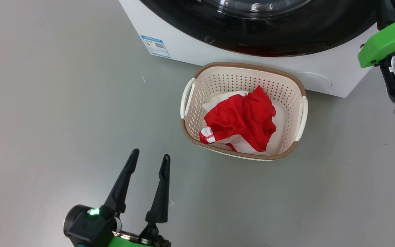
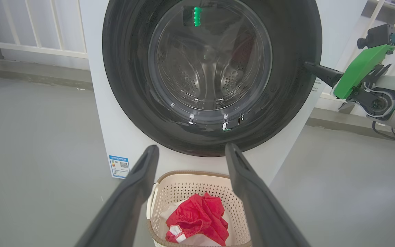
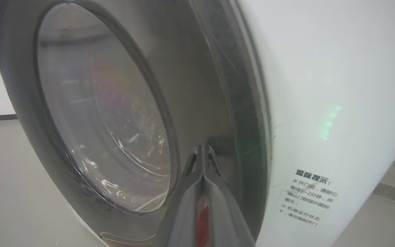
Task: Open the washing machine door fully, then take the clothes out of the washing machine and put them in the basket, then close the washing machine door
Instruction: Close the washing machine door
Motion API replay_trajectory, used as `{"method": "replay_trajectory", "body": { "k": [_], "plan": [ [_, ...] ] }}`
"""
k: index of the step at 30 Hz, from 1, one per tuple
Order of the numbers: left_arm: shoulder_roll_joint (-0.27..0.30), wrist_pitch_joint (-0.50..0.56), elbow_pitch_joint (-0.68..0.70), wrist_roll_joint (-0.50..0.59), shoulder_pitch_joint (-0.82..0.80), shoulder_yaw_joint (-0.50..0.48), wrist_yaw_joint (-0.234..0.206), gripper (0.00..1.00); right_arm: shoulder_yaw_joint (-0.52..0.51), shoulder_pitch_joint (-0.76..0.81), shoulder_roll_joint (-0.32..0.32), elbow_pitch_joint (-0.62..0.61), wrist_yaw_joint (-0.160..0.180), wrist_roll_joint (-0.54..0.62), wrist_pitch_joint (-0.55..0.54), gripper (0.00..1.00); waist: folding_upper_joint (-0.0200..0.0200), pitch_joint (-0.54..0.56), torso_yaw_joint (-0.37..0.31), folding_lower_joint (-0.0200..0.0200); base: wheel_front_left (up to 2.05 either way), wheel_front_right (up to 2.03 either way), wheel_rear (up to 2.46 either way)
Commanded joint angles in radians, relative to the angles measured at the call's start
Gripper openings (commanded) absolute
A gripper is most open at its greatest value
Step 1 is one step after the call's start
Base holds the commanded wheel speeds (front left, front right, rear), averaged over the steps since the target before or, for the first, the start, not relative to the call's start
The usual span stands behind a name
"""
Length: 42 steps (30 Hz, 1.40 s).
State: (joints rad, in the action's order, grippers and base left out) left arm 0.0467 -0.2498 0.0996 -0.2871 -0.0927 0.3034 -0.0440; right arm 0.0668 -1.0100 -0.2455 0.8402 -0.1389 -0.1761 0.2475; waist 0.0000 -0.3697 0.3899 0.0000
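Round glossy black-rimmed glass-bowl door (image 2: pixel 211 65) looks shut vs white boxy washing machine (image 2: pixel 115 130). Rigid, slick, prob weighty: press at rim edge, no pinching. On rim: right gripper (image 3: pixel 203 150), fingers pressed together; left gripper (image 1: pixel 151 154) spread wide, empty.

Grey floor (image 1: pixel 46 113), white railing (image 2: pixel 33 31)
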Motion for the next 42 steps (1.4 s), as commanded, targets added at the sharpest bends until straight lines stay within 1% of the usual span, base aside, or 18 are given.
{"method": "replay_trajectory", "body": {
  "k": [1, 2, 3, 5, 6, 8, 9, 10, 11, 12, 13, 15, 19, 30, 36, 42],
  "plan": [
    [0.004, -0.012, 0.020, -0.012, -0.017, -0.030, 0.005, 1.00, 0.020, 0.001, 0.018, -0.035, 0.008, -0.006, 0.010, 0.00, 0.0000, 0.007, -0.009, 0.0000, 0.00, 0.00, 0.00],
    [0.004, -0.012, 0.019, -0.013, -0.016, -0.031, 0.004, 1.00, 0.029, 0.007, 0.021, -0.039, 0.008, -0.008, 0.010, 0.00, 0.0000, 0.009, -0.014, 0.0000, 0.00, 0.00, 0.00],
    [0.004, -0.012, 0.018, -0.012, -0.016, -0.031, 0.004, 1.00, 0.040, 0.013, 0.022, -0.044, 0.008, -0.009, 0.010, 0.03, 0.0000, 0.011, -0.019, 0.0000, 0.00, 0.00, 0.00],
    [0.004, -0.012, 0.015, -0.013, -0.016, -0.032, 0.004, 1.00, 0.056, 0.025, 0.026, -0.054, 0.008, -0.014, 0.011, 0.29, 0.0000, 0.016, -0.029, 0.0000, 0.00, 0.00, 0.00],
    [0.004, -0.012, 0.015, -0.013, -0.016, -0.032, 0.004, 1.00, 0.056, 0.025, 0.026, -0.054, 0.008, -0.014, 0.011, 0.29, 0.0000, 0.016, -0.029, 0.0000, 0.00, 0.00, 0.00],
    [0.004, -0.012, 0.013, -0.014, -0.016, -0.033, 0.005, 1.00, 0.070, 0.039, 0.028, -0.068, 0.008, -0.022, 0.011, 0.47, 0.0000, 0.023, -0.041, 0.0000, 0.00, 0.00, 0.00],
    [0.004, -0.012, 0.012, -0.014, -0.016, -0.033, 0.005, 1.00, 0.076, 0.047, 0.029, -0.076, 0.008, -0.025, 0.011, 0.51, 0.0000, 0.027, -0.047, 0.0000, 0.00, 0.00, 0.00],
    [0.005, -0.012, 0.010, -0.015, -0.014, -0.034, 0.005, 1.00, 0.082, 0.055, 0.030, -0.084, 0.008, -0.028, 0.012, 0.60, 0.0000, 0.030, -0.053, 0.0000, 0.00, 0.00, 0.00],
    [0.005, -0.012, 0.009, -0.016, -0.013, -0.035, 0.006, 1.00, 0.087, 0.065, 0.031, -0.094, 0.008, -0.032, 0.012, 0.66, 0.0000, 0.034, -0.060, 0.0000, 0.00, 0.00, 0.00],
    [0.006, -0.012, 0.007, -0.017, -0.013, -0.035, 0.007, 1.00, 0.092, 0.074, 0.032, -0.104, 0.008, -0.035, 0.012, 0.83, 0.0000, 0.037, -0.066, 0.0000, 0.00, 0.00, 0.00],
    [0.007, -0.012, 0.005, -0.019, -0.012, -0.035, 0.007, 1.00, 0.095, 0.084, 0.032, -0.115, 0.008, -0.038, 0.012, 0.90, 0.0000, 0.040, -0.072, 0.0000, 0.00, 0.00, 0.00],
    [0.009, -0.012, 0.002, -0.021, -0.011, -0.035, 0.007, 1.00, 0.102, 0.107, 0.034, -0.139, 0.008, -0.044, 0.012, 1.00, 0.0000, 0.047, -0.085, 0.0000, 0.00, 0.00, 0.00],
    [0.017, -0.007, -0.003, -0.021, -0.008, -0.038, 0.002, 1.00, 0.111, 0.159, 0.039, -0.193, 0.008, -0.054, 0.009, 1.00, 0.0000, 0.061, -0.112, 0.0000, 0.00, 0.00, 0.00],
    [0.033, 0.009, -0.018, -0.042, 0.000, -0.057, -0.009, 1.00, 0.093, 0.343, 0.064, -0.378, 0.008, -0.054, -0.033, 1.00, 0.0000, 0.112, -0.205, 0.0000, 0.00, 0.00, 0.00],
    [0.044, 0.014, -0.028, -0.049, 0.007, -0.069, -0.018, 1.00, 0.061, 0.448, 0.090, -0.476, 0.008, -0.044, -0.057, 1.00, 0.0000, 0.143, -0.253, 0.0000, 0.00, 0.00, 0.00],
    [0.055, 0.015, -0.027, -0.050, 0.015, -0.074, -0.024, 1.00, 0.023, 0.568, 0.113, -0.572, 0.008, -0.026, -0.075, 1.00, 0.0000, 0.168, -0.285, 0.0000, 0.00, 0.00, 0.00]
  ]
}}
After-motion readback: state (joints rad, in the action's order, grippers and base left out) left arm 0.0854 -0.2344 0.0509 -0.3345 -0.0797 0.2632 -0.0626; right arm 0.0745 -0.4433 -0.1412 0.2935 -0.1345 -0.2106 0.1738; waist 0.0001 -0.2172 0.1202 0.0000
